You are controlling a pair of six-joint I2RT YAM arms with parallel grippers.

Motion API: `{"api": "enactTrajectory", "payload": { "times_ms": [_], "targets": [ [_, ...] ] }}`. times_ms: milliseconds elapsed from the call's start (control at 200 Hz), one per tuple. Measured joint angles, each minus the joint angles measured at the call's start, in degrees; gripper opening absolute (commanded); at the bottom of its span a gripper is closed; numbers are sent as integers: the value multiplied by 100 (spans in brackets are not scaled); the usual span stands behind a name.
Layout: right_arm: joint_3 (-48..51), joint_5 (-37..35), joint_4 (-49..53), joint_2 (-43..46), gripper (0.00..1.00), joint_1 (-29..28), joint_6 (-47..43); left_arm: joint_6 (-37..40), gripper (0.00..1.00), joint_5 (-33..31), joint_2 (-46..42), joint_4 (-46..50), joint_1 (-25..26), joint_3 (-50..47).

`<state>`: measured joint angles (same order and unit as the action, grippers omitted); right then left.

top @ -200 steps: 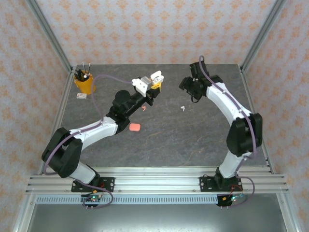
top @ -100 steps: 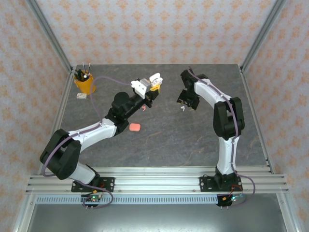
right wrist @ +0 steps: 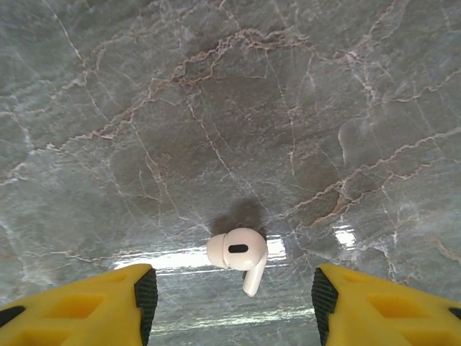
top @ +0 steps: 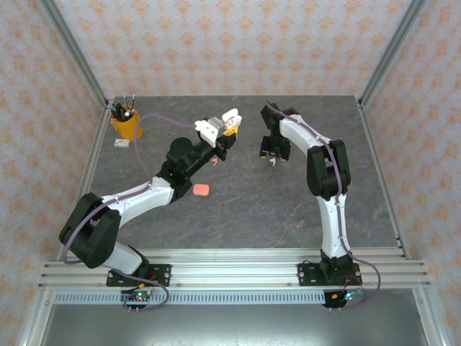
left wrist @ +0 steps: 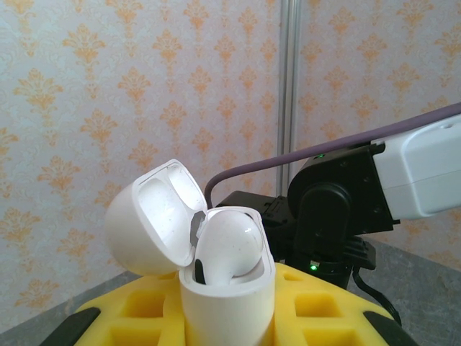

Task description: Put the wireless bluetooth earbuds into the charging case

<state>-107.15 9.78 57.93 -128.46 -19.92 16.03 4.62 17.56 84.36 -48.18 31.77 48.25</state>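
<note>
Change: over the last second the right arm has come down almost straight toward the tabletop. The right gripper now hangs over the white earbud, which a second ago lay uncovered.
Left side: the left arm has hardly moved and holds the case up in the same spot.
Meaning: this looks like the approach to a pick-up. The bud is lined up but not yet taken, so the insertion itself is still ahead.
Right gripper: its jaws stand apart, one yellow finger on each side of the white earbud, clear of it, with nothing held.
Left gripper: closed on the case's lower body, which sits upright between the yellow fingers.
White earbud: it lies on its side on the grey marbled tabletop, between the right fingers. It is glossy white, with a rounded head bearing a dark oval vent and a short stem that points toward the camera and slightly right. A soft shadow lies just behind it.
Case: white and glossy, with the lid hinged back to the left so the inside shows.
Seated earbud: a white bud head already rests in the case. Whether the second slot is free cannot be told from this angle.
Pink case: it lies closed on the tabletop beside the left arm, well apart from the right gripper.
</note>
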Motion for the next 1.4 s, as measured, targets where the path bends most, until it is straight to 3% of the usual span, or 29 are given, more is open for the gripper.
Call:
{"api": "enactTrajectory", "payload": {
  "times_ms": [575,1401],
  "targets": [
    [-199,-278,85,-297,50,-31,-328,-2,0,-2,2,0,0,0],
    [-79,-103,-179,-328,39,-28,-326,-2,0,-2,42,0,0,0]
  ]
}}
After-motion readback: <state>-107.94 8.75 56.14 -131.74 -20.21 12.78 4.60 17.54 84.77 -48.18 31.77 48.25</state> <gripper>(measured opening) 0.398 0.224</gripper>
